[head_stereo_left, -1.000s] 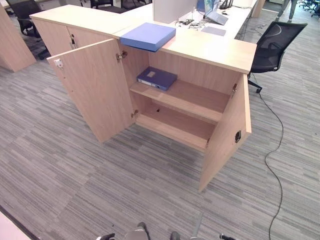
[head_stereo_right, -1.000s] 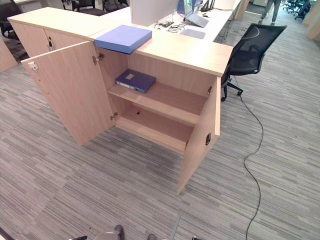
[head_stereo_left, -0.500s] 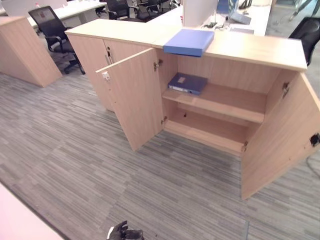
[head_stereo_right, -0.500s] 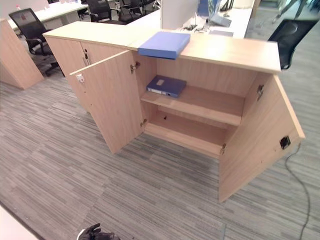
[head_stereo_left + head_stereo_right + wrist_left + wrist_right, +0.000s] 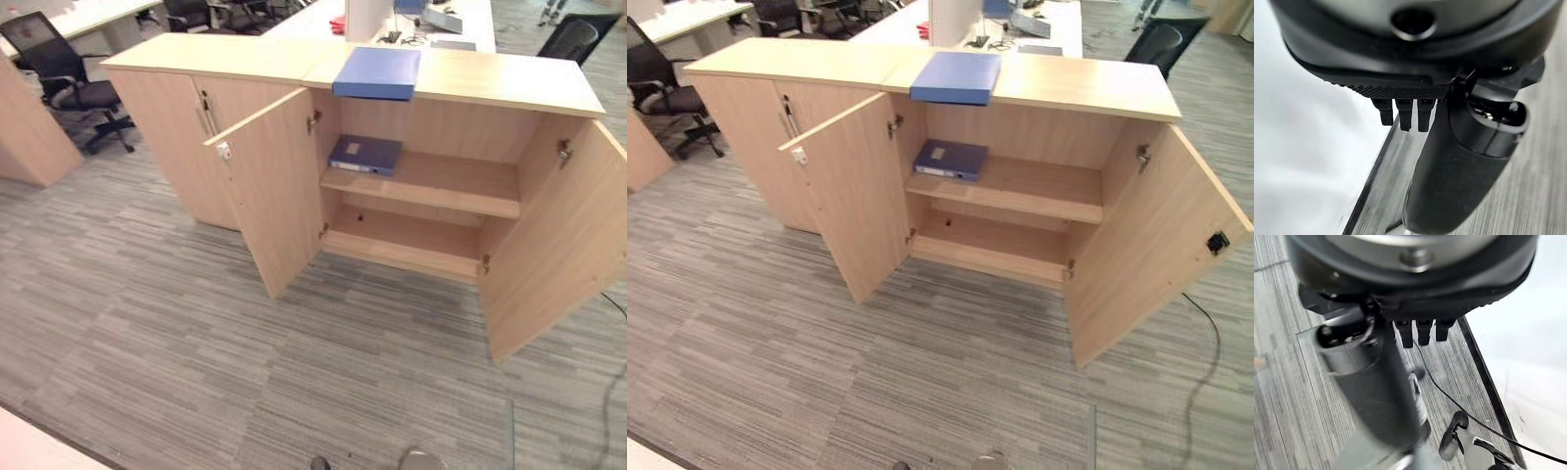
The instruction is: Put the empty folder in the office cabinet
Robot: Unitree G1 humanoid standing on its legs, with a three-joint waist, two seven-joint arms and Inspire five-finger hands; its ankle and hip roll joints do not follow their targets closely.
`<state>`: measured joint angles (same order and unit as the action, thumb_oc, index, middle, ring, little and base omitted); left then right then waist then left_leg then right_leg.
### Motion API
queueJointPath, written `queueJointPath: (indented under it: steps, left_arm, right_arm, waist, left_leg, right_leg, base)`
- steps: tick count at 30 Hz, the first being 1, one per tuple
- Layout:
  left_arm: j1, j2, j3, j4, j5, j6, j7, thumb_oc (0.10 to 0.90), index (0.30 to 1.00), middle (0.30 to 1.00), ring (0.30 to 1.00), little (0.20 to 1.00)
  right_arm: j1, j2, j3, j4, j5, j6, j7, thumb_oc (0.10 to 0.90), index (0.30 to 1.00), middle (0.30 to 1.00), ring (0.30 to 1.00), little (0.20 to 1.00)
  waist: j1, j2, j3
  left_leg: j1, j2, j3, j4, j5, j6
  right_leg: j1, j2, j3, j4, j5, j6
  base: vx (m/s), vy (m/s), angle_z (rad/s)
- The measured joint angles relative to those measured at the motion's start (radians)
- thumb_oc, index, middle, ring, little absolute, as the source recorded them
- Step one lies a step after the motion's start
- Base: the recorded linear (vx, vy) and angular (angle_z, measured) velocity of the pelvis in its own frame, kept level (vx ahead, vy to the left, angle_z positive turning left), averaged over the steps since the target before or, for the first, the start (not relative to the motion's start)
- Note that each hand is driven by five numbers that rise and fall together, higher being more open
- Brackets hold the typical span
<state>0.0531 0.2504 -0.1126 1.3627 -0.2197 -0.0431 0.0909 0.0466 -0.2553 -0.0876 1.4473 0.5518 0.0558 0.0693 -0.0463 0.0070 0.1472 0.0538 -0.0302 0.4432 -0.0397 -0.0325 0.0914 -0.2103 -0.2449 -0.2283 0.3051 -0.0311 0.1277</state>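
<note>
1. 2 blue folders show: one folder (image 5: 378, 71) lies flat on the office cabinet (image 5: 509, 80) top, a second folder (image 5: 364, 154) on its upper shelf.
2. Both doors (image 5: 279, 186) stand open.
3. Left hand (image 5: 1400, 73) and right hand (image 5: 1415, 298) hang over the carpet with fingers straight, holding nothing.
</note>
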Motion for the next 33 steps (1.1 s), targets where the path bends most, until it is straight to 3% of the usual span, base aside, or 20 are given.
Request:
queueJointPath:
  steps: [1, 3, 7, 9, 13, 15, 16, 17, 18, 19, 20, 23, 25, 26, 27, 28, 29, 31, 32, 33]
  left_arm:
    - [0.002, -0.012, 0.0, 0.002, 0.0, -0.006, 0.006, 0.8, 0.9, 0.9, 0.9, 0.9]
    - [-0.009, -0.023, 0.0, 0.001, 0.001, -0.001, -0.001, 0.8, 0.9, 0.9, 0.9, 0.9]
    - [-0.03, -0.019, -0.004, -0.01, 0.029, -0.002, -0.008, 0.8, 0.9, 0.9, 0.9, 0.9]
    - [-0.036, -0.024, -0.015, -0.01, 0.034, -0.006, -0.008, 0.8, 0.9, 0.9, 0.9, 0.9]
    - [-0.016, -0.047, -0.008, -0.008, 0.039, -0.007, -0.011, 0.8, 0.9, 0.9, 0.9, 0.9]
    - [-0.004, -0.067, 0.001, 0.006, 0.037, -0.006, -0.005, 0.8, 0.9, 0.9, 0.9, 0.9]
    - [0.015, -0.075, -0.005, 0.005, 0.029, -0.007, -0.001, 0.8, 0.9, 0.9, 0.9, 0.9]
    - [0.016, -0.083, -0.005, 0.002, 0.027, -0.007, 0.004, 0.8, 0.9, 0.9, 0.9, 0.9]
    - [0.012, -0.08, -0.005, 0.0, 0.025, -0.008, 0.007, 0.8, 0.9, 0.9, 0.9, 0.9]
    - [0.001, -0.075, -0.008, 0.0, 0.023, -0.008, 0.01, 0.8, 0.9, 0.9, 0.9, 0.9]
    - [-0.022, -0.048, -0.021, 0.009, -0.003, -0.011, 0.033, 0.8, 0.9, 0.9, 0.9, 0.9]
    - [-0.05, -0.025, -0.03, -0.012, -0.013, -0.025, 0.032, 0.8, 0.9, 0.9, 0.9, 0.9]
    - [-0.06, -0.017, -0.032, -0.028, -0.012, -0.032, 0.029, 0.8, 0.9, 0.9, 0.9, 0.9]
    - [-0.074, -0.029, -0.041, -0.043, -0.018, -0.031, 0.027, 0.8, 0.9, 0.9, 0.9, 0.9]
    - [-0.09, -0.025, -0.046, -0.088, -0.025, -0.029, 0.025, 0.8, 0.9, 0.9, 0.9, 0.9]
    - [-0.08, -0.025, -0.037, -0.11, -0.034, -0.04, 0.02, 0.8, 0.9, 0.9, 0.9, 0.9]
    - [-0.084, -0.025, -0.034, -0.12, -0.049, -0.039, 0.014, 0.8, 0.9, 0.9, 0.9, 0.9]
    - [-0.093, -0.023, -0.05, -0.139, -0.048, -0.049, 0.009, 0.8, 0.9, 0.9, 0.9, 0.9]
    - [-0.092, -0.022, -0.048, -0.149, -0.048, -0.049, 0.008, 0.8, 0.9, 0.9, 0.9, 0.9]
    - [-0.108, -0.028, -0.05, -0.154, -0.049, -0.046, 0.006, 0.8, 0.9, 0.9, 0.9, 0.9]
  right_arm:
    - [-0.023, 0.004, 0.046, -0.001, 0.0, -0.003, -0.005, 0.8, 0.9, 0.9, 0.9, 0.9]
    - [-0.025, 0.003, 0.049, -0.024, 0.001, -0.007, -0.003, 0.8, 0.9, 0.9, 0.9, 0.9]
    - [-0.045, 0.001, 0.041, -0.029, 0.002, -0.007, -0.004, 0.8, 0.9, 0.9, 0.9, 0.9]
    - [-0.064, 0.015, 0.048, -0.026, 0.001, -0.006, -0.014, 0.8, 0.9, 0.9, 0.9, 0.9]
    - [-0.088, 0.016, 0.062, -0.027, -0.004, -0.009, -0.027, 0.8, 0.9, 0.9, 0.9, 0.9]
    - [-0.09, 0.001, 0.054, 0.007, -0.022, -0.007, -0.025, 0.8, 0.9, 0.9, 0.9, 0.9]
    - [-0.053, -0.002, 0.063, 0.02, -0.041, -0.005, -0.022, 0.8, 0.9, 0.9, 0.9, 0.9]
    - [-0.046, -0.007, 0.068, 0.019, -0.041, -0.008, -0.018, 0.8, 0.9, 0.9, 0.9, 0.9]
    - [-0.051, -0.006, 0.076, 0.019, -0.045, -0.009, -0.018, 0.8, 0.9, 0.9, 0.9, 0.9]
    - [-0.067, -0.007, 0.079, 0.018, -0.06, -0.009, -0.015, 0.8, 0.9, 0.9, 0.9, 0.9]
    - [-0.101, -0.007, 0.088, 0.037, -0.084, -0.008, -0.02, 0.8, 0.9, 0.9, 0.9, 0.9]
    - [-0.113, -0.022, 0.117, 0.0, -0.12, -0.023, -0.031, 0.8, 0.9, 0.9, 0.9, 0.9]
    - [-0.096, -0.014, 0.137, 0.0, -0.12, -0.032, -0.031, 0.8, 0.9, 0.9, 0.9, 0.9]
    - [-0.103, -0.018, 0.142, -0.002, -0.123, -0.04, -0.034, 0.8, 0.9, 0.9, 0.9, 0.9]
    - [-0.092, -0.006, 0.152, -0.03, -0.129, -0.038, -0.037, 0.8, 0.9, 0.9, 0.9, 0.9]
    - [-0.097, 0.007, 0.154, -0.03, -0.13, -0.031, -0.041, 0.8, 0.9, 0.9, 0.9, 0.9]
    - [-0.098, 0.012, 0.172, -0.034, -0.13, -0.033, -0.047, 0.8, 0.9, 0.9, 0.9, 0.9]
    - [-0.115, 0.007, 0.188, -0.033, -0.149, -0.033, -0.058, 0.8, 0.9, 0.9, 0.9, 0.9]
    - [-0.125, 0.003, 0.192, -0.037, -0.151, -0.035, -0.059, 0.8, 0.9, 0.9, 0.9, 0.9]
    - [-0.136, 0.001, 0.193, -0.038, -0.157, -0.051, -0.058, 0.8, 0.9, 0.9, 0.9, 0.9]
  waist:
    - [-0.005, -0.006, 0.024]
    - [-0.019, -0.01, 0.043]
    - [-0.035, -0.031, 0.062]
    - [-0.033, -0.012, 0.076]
    - [-0.035, 0.002, 0.075]
    - [-0.039, 0.037, 0.062]
    - [-0.067, 0.068, 0.031]
    - [-0.063, 0.089, 0.018]
    - [-0.057, 0.09, 0.016]
    - [-0.048, 0.079, 0.015]
    - [-0.044, 0.041, -0.005]
    - [-0.052, 0.024, -0.02]
    - [-0.037, -0.006, -0.047]
    - [-0.036, -0.024, -0.058]
    - [-0.021, -0.066, -0.049]
    - [-0.002, -0.095, -0.05]
    - [0.009, -0.106, -0.052]
    - [0.03, -0.125, -0.05]
    - [0.03, -0.122, -0.049]
    - [0.026, -0.119, -0.044]
  left_leg:
    - [0.015, 0.001, -0.013, -0.013, -0.005, 0.013]
    - [0.018, -0.004, -0.03, -0.018, -0.004, 0.012]
    - [0.035, -0.027, -0.078, -0.02, -0.007, -0.002]
    - [0.054, -0.024, -0.121, -0.024, -0.014, -0.014]
    - [0.14, -0.012, -0.145, -0.043, -0.044, -0.063]
    - [0.178, 0.041, -0.161, -0.044, -0.07, -0.104]
    - [0.207, 0.102, -0.213, -0.036, -0.099, -0.132]
    - [0.215, 0.136, -0.237, -0.031, -0.097, -0.141]
    - [0.209, 0.159, -0.246, -0.006, -0.087, -0.148]
    - [0.198, 0.172, -0.265, 0.032, -0.081, -0.152]
    - [0.141, 0.195, -0.333, 0.131, -0.053, -0.194]
    - [0.121, 0.266, -0.377, 0.231, -0.013, -0.253]
    - [0.105, 0.287, -0.346, 0.302, -0.011, -0.25]
    - [0.079, 0.295, -0.356, 0.337, 0.038, -0.261]
    - [-0.034, 0.331, -0.32, 0.56, 0.068, -0.2]
    - [-0.059, 0.348, -0.326, 0.631, 0.124, -0.179]
    - [-0.074, 0.36, -0.318, 0.676, 0.124, -0.182]
    - [-0.126, 0.33, -0.292, 0.715, 0.026, -0.166]
    - [-0.159, 0.31, -0.288, 0.701, 0.019, -0.172]
    - [-0.211, 0.236, -0.285, 0.547, -0.006, -0.181]
  right_leg:
    - [-0.017, 0.054, 0.042, -0.083, 0.009, 0.013]
    - [-0.029, 0.079, 0.061, -0.183, 0.051, 0.019]
    - [-0.06, 0.07, 0.11, -0.3, 0.103, 0.046]
    - [-0.06, 0.048, 0.072, -0.346, 0.118, 0.05]
    - [-0.054, 0.009, 0.043, -0.287, 0.163, 0.045]
    - [-0.058, 0.048, 0.05, -0.186, 0.185, 0.013]
    - [-0.033, 0.1, 0.036, -0.137, 0.169, -0.041]
    - [-0.023, 0.134, 0.018, -0.116, 0.128, -0.069]
    - [-0.021, 0.153, 0.018, -0.105, 0.11, -0.091]
    - [-0.022, 0.165, 0.014, -0.093, 0.096, -0.111]
    - [-0.023, 0.17, -0.002, -0.084, 0.065, -0.126]
    - [0.035, 0.233, -0.031, -0.098, 0.0, -0.162]
    - [0.052, 0.247, -0.035, -0.107, 0.004, -0.2]
    - [0.057, 0.269, -0.036, -0.095, -0.032, -0.206]
    - [0.088, 0.286, -0.025, -0.127, -0.025, -0.252]
    - [0.118, 0.294, -0.019, -0.143, -0.022, -0.276]
    - [0.146, 0.306, -0.01, -0.155, -0.023, -0.28]
    - [0.232, 0.318, 0.03, -0.225, -0.007, -0.29]
    - [0.242, 0.32, 0.044, -0.237, -0.011, -0.286]
    - [0.255, 0.307, 0.058, -0.272, 0.001, -0.275]
  base:
    - [0.2, 0.014, 0.02]
    - [0.15, -0.023, 0.31]
    - [0.31, -0.108, 0.51]
    - [0.43, -0.104, 0.49]
    - [0.57, -0.246, 0.19]
    - [0.41, -0.306, 0.41]
    - [0.28, -0.245, 0.62]
    - [0.45, -0.445, 0.49]
    - [0.18, -0.21, -0.01]
    - [0.28, -0.34, -0.12]
    - [0.26, -0.308, -0.12]
    - [0.43, -0.482, 0.1]
    - [0.39, -0.597, -0.02]
    - [0.28, -0.458, 0.06]
    - [0.31, -0.302, -0.03]
    - [0.39, -0.33, -0.13]
    - [0.24, -0.145, -0.22]
    - [0.23, -0.012, -0.38]
    - [0.29, 0.033, -0.46]
    - [0.13, 0.047, -0.4]
